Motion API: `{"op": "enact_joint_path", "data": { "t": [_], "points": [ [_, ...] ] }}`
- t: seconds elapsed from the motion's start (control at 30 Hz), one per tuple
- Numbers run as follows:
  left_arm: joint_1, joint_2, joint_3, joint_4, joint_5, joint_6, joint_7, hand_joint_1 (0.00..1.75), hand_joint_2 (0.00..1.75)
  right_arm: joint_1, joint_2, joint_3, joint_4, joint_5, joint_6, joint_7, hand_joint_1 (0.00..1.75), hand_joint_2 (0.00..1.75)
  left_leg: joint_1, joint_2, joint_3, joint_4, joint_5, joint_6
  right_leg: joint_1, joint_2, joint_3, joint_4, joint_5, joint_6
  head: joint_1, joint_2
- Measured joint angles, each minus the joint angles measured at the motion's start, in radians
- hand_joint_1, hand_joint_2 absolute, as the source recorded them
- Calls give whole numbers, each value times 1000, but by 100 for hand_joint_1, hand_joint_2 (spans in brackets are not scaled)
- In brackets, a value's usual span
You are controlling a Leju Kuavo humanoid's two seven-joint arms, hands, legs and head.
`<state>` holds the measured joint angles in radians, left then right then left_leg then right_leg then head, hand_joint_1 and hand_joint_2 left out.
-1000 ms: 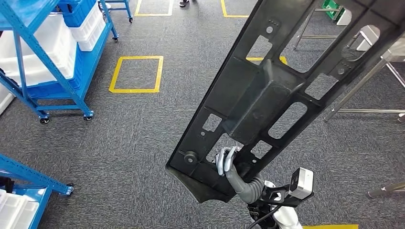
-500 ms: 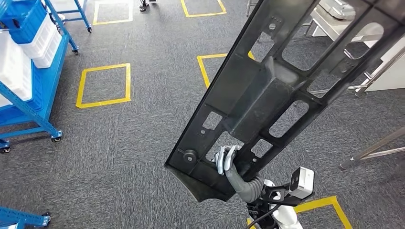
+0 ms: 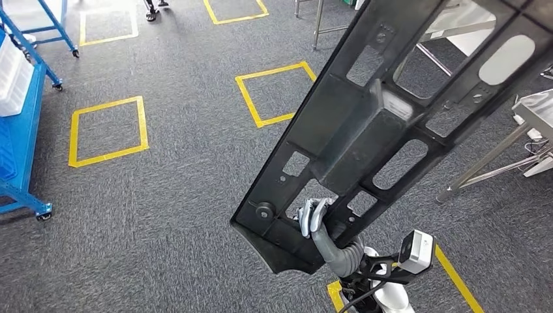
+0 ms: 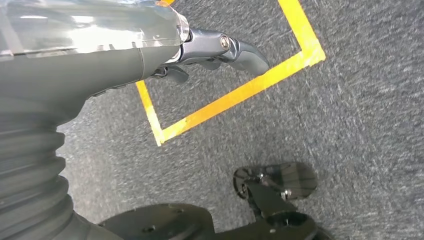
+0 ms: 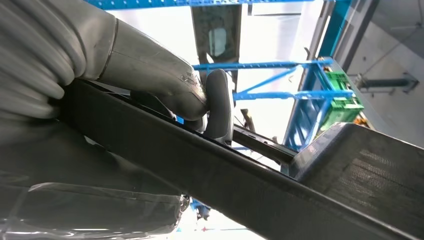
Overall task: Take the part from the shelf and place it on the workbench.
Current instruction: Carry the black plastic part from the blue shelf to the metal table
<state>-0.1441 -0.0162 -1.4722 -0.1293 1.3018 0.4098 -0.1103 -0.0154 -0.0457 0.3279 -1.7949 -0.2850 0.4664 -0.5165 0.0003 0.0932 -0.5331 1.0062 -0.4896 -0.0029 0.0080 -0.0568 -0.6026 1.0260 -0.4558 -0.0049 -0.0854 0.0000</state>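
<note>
A grey carpeted floor (image 3: pixel 182 195) filled the head view, marked with yellow tape squares (image 3: pixel 107 130); 1 square sat at left centre, another at upper centre, and corners of 2 more ran along the top edge. Across the right half of the frame, a long black moulded part (image 3: pixel 365 137) slanted from the lower centre up to the upper right corner; it was a flat frame with many rectangular cut-outs and a raised block at its middle, held up in the air above the floor. A blue wheeled shelf (image 3: pixel 19 163) holding white bins stood at the left edge. Metal workbench legs (image 3: pixel 486 160) and a pale tabletop showed at the right edge, partly behind the part. The right hand (image 3: pixel 313 218) gripped the part's lower end, fingers hooked through a cut-out; in the right wrist view its thumb (image 5: pixel 219 107) pressed over the part's black edge. In the left wrist view the left hand (image 4: pixel 210 50) hung over the carpet beside a yellow tape corner, holding nothing, its fingers partly curled; how far they were parted could not be told.
</note>
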Motion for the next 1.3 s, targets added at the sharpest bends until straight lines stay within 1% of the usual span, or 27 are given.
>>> {"op": "enact_joint_path", "data": {
  "t": [0.03,0.1,0.13,0.2,0.23,0.27,0.3,0.33,0.4,0.47,0.53,0.57,0.63,0.7,0.77,0.8,0.83,0.87,0.9,0.97,1.0,1.07,1.13,1.2,1.23,1.27,1.3],
  "points": [
    [-1,0,0,0,2,-1,9,0,175,0,0,-1,-1,0,1,1,175,175,0,8,3,-1,-3,-6,-2,13,1,-2,1,-5,0,0],
    [-1,3,0,0,9,-3,27,0,175,-1,3,-1,-3,0,2,7,175,175,4,-15,-2,23,-23,-16,-7,34,5,-11,6,-16,0,0],
    [1,4,0,0,12,-3,34,0,175,-4,6,-2,-4,1,2,10,175,175,5,-37,-18,63,-47,-21,-10,44,8,-16,8,-21,0,0],
    [5,6,0,0,16,-4,43,0,175,-7,14,-2,-5,1,2,15,175,175,8,-76,-82,195,-110,-26,-11,64,9,-16,9,-27,0,0],
    [5,6,0,0,18,-5,45,0,175,-6,16,-2,-5,1,2,17,175,175,8,-81,-114,257,-131,-28,-10,76,9,-16,9,-28,0,0],
    [3,7,0,0,18,-6,46,0,175,-4,17,-2,-5,1,2,18,175,175,9,-82,-134,291,-133,-29,-10,87,9,-15,9,-28,0,0],
    [2,7,1,0,18,-6,47,0,175,-3,17,-2,-5,1,2,19,175,175,9,-83,-135,286,-115,-30,-11,99,10,-13,8,-27,0,0],
    [1,8,0,0,17,-6,48,0,175,-2,17,-2,-5,1,2,20,175,175,11,-86,-118,243,-79,-30,-11,112,10,-11,7,-26,0,0],
    [6,10,0,0,15,-6,49,0,175,-2,19,-2,-6,2,2,19,175,175,16,-120,-62,107,-9,-27,-12,140,8,-2,3,-19,0,0],
    [10,11,-2,0,11,-6,44,0,175,-1,23,-3,-9,6,-1,19,175,175,19,-156,-29,29,11,-21,-13,162,-2,6,3,-8,0,0],
    [10,11,-7,0,4,-6,35,0,175,5,28,-5,-19,15,-8,24,175,175,18,-153,-25,17,8,-10,-16,180,-11,5,8,6,0,0],
    [8,10,-11,0,0,-6,31,0,175,9,30,-7,-26,20,-12,27,175,175,18,-143,-24,12,12,-3,-17,176,-13,7,7,11,0,0],
    [2,10,-17,0,-3,-6,25,0,175,15,32,-12,-41,28,-16,32,175,175,19,-121,-20,1,18,11,-16,134,-34,49,-20,19,0,0],
    [2,10,-20,0,1,-6,16,0,175,24,33,-16,-51,34,-14,31,175,175,17,-97,-19,-2,18,18,-15,83,-90,165,-81,25,0,0],
    [6,10,-20,0,7,-5,9,0,175,37,33,-19,-52,36,-6,25,175,175,14,-70,-19,-1,15,19,-18,69,-142,269,-115,31,0,0],
    [8,10,-20,0,9,-5,7,0,175,42,33,-19,-51,35,-1,21,175,175,14,-57,-18,-1,14,19,-20,65,-145,273,-106,32,0,0],
    [9,9,-20,0,10,-4,6,0,175,45,32,-20,-49,35,3,17,175,175,14,-45,-16,-1,12,17,-21,60,-125,236,-80,32,0,0],
    [9,9,-20,0,12,-4,7,0,175,45,32,-21,-47,34,6,13,175,175,14,-34,-13,-1,10,15,-21,46,-89,170,-46,29,0,0],
    [9,8,-20,0,14,-4,8,0,175,44,32,-21,-46,34,9,10,175,175,12,-25,-10,-1,6,11,-17,22,-51,98,-22,25,0,0],
    [10,7,-20,0,18,-2,11,0,175,42,32,-21,-45,34,16,4,175,175,7,-9,-4,0,0,1,-8,-8,-5,9,1,14,0,0],
    [10,7,-20,0,19,-2,13,0,175,42,32,-21,-45,34,19,1,175,175,4,0,-2,0,-2,-4,-4,-9,-2,0,-2,8,0,0],
    [8,6,-20,0,20,-1,13,0,175,42,33,-21,-45,35,23,0,175,175,6,11,4,0,-8,-15,-5,14,-1,-5,1,-2,0,0],
    [6,6,-20,0,21,1,11,0,175,40,34,-19,-44,35,27,0,175,175,10,-19,-7,38,-37,-24,-10,34,4,-13,5,-15,0,0],
    [9,6,-20,0,27,3,8,0,175,33,39,-14,-41,35,33,-1,175,175,12,-65,-60,153,-96,-29,-12,55,8,-16,6,-23,0,0],
    [10,6,-20,0,30,4,5,0,175,30,41,-12,-38,35,36,-1,175,175,12,-75,-93,220,-122,-30,-12,66,8,-15,6,-26,0,0],
    [9,6,-19,0,32,4,4,0,175,29,42,-10,-34,34,37,-1,175,175,12,-79,-119,267,-134,-32,-11,79,9,-14,5,-26,0,0],
    [8,6,-19,0,33,4,3,0,175,28,42,-9,-31,33,38,-1,175,175,12,-81,-130,280,-125,-32,-10,92,9,-12,5,-26,0,0]
  ]
}}
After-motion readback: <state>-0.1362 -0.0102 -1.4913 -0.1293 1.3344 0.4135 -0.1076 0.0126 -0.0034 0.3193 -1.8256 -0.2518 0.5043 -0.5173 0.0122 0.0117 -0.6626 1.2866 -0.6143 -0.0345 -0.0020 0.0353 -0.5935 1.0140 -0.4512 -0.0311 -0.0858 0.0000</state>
